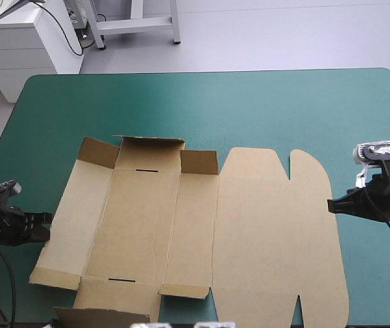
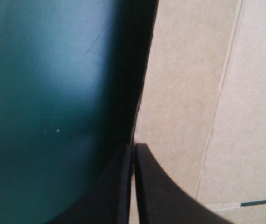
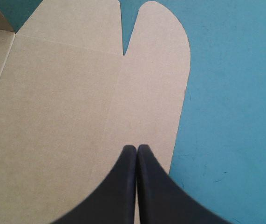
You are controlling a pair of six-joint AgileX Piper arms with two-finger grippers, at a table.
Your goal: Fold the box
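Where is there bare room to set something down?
Free: the far strip of teal-green table cover beyond the flat brown cardboard box sheet. Crowded: the near half, where the sheet lies with the black left pincer and black right pincer at its sides.

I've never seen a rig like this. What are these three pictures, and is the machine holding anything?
It is a robot with two arms, each ending in a hand of two black fingers. One picture looks down on the teal-green table from above and behind. The other two come from cameras on the wrists, looking along each hand. On the table lies the box, a cut brown board, mostly flat, with a few small flaps raised. The left hand appears shut on the box's left edge. The right hand is shut and empty, its tip over the box's right edge.
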